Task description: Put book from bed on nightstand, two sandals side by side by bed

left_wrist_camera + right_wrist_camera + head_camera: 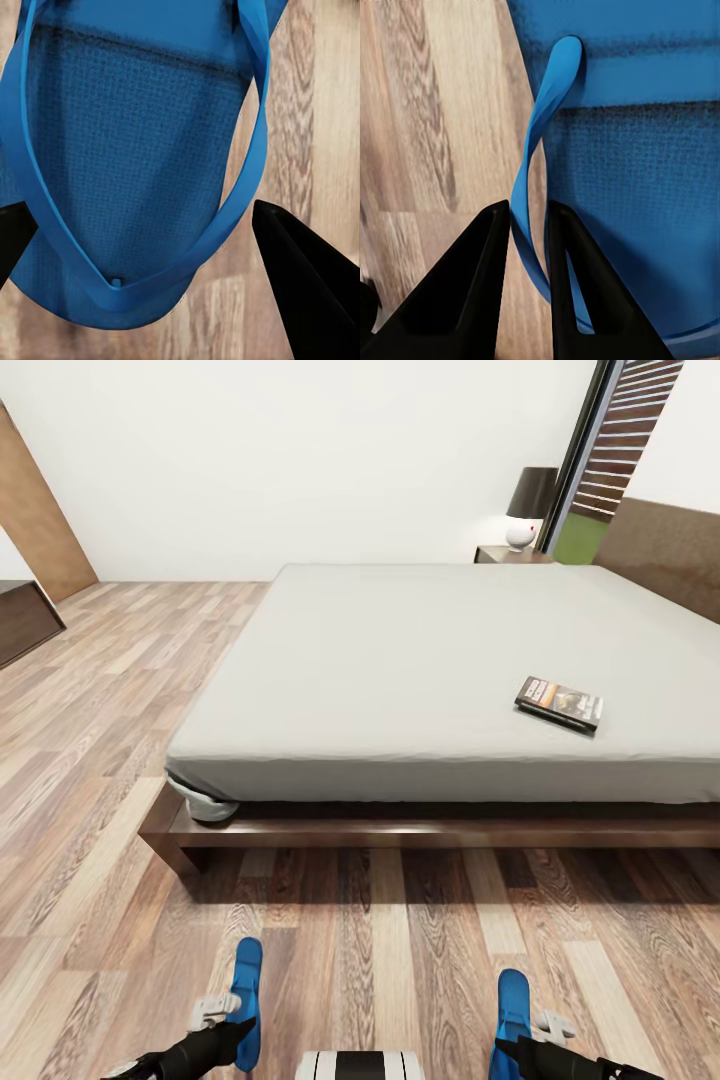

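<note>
A bedroom in a simulator's render: the robot stands on the wood plank floor [400, 960] facing the long side of the bed [450, 660], whose pale mattress sits on a dark brown frame. The book [559, 703] lies flat on the mattress toward 2 o'clock from the robot, well apart from both arms. At the far corner of the bed, about 1 o'clock, a nightstand [510, 554] carries a dark-shaded lamp [528, 505].

Low in the head view, one blue sandal [247, 1000] lies at 7 o'clock by the left gripper [215, 1015], and the other sandal [512, 1005] at 5 o'clock by the right gripper [540, 1028] (the two well apart, both pointing toward the bed).

In the left wrist view, the left gripper's black fingers [304, 289] stand wide apart on either side of the sandal's toe end [127, 187], gripping nothing. In the right wrist view, the right gripper's fingers [472, 292] are nearly closed, pinching the sandal's blue strap [536, 172] between them.
</note>
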You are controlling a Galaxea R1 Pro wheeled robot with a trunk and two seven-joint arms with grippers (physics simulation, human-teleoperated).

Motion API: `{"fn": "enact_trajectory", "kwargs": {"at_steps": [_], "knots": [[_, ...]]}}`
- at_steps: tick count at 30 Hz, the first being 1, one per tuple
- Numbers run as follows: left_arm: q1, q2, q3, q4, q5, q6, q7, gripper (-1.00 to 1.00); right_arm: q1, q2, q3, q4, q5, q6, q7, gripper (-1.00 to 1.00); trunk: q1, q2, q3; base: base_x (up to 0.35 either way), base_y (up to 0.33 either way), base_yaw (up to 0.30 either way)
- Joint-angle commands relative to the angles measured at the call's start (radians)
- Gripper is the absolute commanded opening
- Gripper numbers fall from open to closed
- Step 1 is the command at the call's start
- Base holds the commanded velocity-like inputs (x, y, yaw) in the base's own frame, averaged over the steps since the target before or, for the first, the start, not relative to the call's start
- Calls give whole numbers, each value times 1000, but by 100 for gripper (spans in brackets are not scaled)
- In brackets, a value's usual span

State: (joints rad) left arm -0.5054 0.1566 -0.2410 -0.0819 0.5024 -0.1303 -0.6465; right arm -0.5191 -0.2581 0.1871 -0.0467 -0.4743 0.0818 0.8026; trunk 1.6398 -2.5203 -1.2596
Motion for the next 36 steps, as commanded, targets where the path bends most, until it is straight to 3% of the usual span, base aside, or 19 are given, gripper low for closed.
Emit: {"fn": "enact_trajectory", "kwargs": {"at_steps": [1, 3, 4, 6, 8, 9, 12, 19, 24, 26, 27, 29, 30, 36], "knots": [[-5, 3, -10, 0, 4, 3, -2, -100, 0, 0, 6, -1, -12, 10, 6, -100, 0, 0, -1, 0, 0, 0], [-13, 16, -9, -6, 4, 57, -1, -100, 0, 0, 6, -1, -12, 10, 6, -100, 0, 0, -1, 0, 0, 0], [-29, 37, -9, -66, 4, 157, 1, -100, 0, 0, 5, -1, -12, 10, 6, -100, 0, 0, -1, 0, 0, 0], [-38, 61, -9, -145, 3, 238, 19, -100, 0, 0, 5, -1, -12, 10, 6, -100, 0, 0, -1, 0, 0, 0], [-40, 78, -8, -182, 3, 275, 52, -100, 0, 0, 5, -1, -13, 10, 6, -100, 0, 0, -1, 0, 0, 0], [-42, 94, -8, -235, 3, 317, 115, -100, 0, -1, 5, 0, -13, 10, 6, -100, 0, 0, -1, 0, 0, 0], [-43, 106, -8, -325, 3, 386, 219, -100, 0, -1, 4, 0, -14, 10, 6, -100, 0, 0, -1, 0, 0, 0], [-44, 109, -8, -400, 1, 433, 350, -100, 0, -1, 2, 0, -15, 10, 6, -100, 0, 0, -1, 0, 0, 0], [-44, 105, -9, -410, 1, 435, 378, -100, 0, -6, -3, -1, -16, 10, 6, -100, 0, 0, -1, 0, 0, 0], [-43, 102, -9, -410, 1, 435, 380, -100, 0, -27, -10, -7, -18, 12, 9, -100, 0, 0, -1, 0, 0, 0], [-44, 101, -9, -410, 1, 436, 381, -100, 0, -82, -16, -17, -21, 24, 15, -100, 0, 0, -1, 0, 0, 0], [-44, 100, -10, -410, 1, 436, 380, -100, -1, -139, -21, -40, -30, 48, 18, -100, 0, 0, -1, 0, 0, 0], [-43, 100, -10, -410, 1, 436, 380, -100, -1, -183, -24, -77, -46, 87, 28, -100, 0, 0, -1, 0, 0, 0], [-44, 98, -11, -410, 1, 435, 381, -100, -1, -276, -30, -228, -183, 383, 218, -100, 0, 0, -1, 0, 0, 0]]}}
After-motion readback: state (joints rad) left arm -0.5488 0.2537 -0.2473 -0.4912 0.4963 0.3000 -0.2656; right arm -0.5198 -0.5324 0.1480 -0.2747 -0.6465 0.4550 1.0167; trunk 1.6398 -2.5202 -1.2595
